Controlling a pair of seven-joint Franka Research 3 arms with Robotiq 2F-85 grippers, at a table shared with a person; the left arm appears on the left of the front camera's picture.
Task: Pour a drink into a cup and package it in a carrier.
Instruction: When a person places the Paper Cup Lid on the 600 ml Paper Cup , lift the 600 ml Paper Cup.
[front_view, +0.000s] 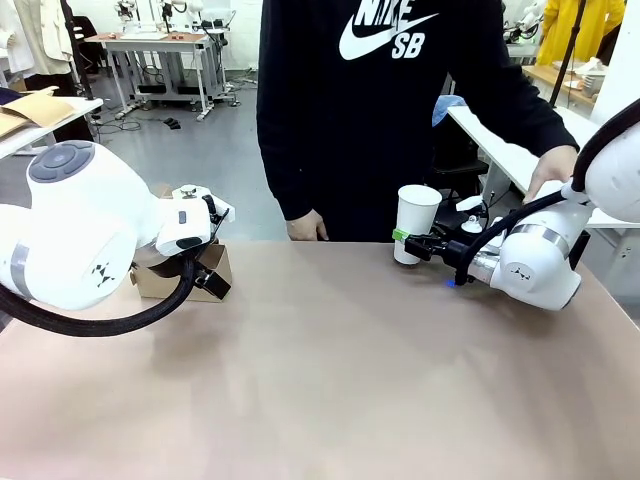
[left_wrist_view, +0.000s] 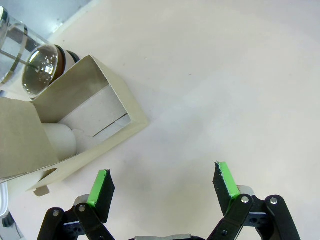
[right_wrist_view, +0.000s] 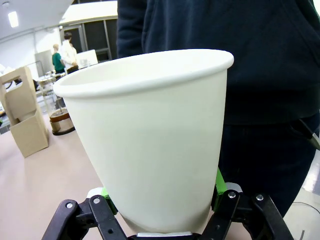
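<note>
Right pincer (front_view: 404, 238) pinches cup (front_view: 417, 208) low down, well apart from carrier (left_wrist_view: 75, 97); my left pincer (left_wrist_view: 162, 182) hangs spread just beside carrier.

**Bodywork on show**

Left arm (front_view: 70, 225): rounded white shell, grey cap, thick black cable looping under. Right arm (front_view: 535, 262): white, silver band, blue light. Left gripper (left_wrist_view: 162, 175): black links, silver screws, ribbed green pads (left_wrist_view: 226, 179). Person (front_view: 380, 100): black long-sleeved top, white logo.

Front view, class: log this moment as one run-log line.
right gripper: shut on cup near its base | cup: upright, near person | left gripper: open, empty, beside carrier | jug: next to carrier
</note>
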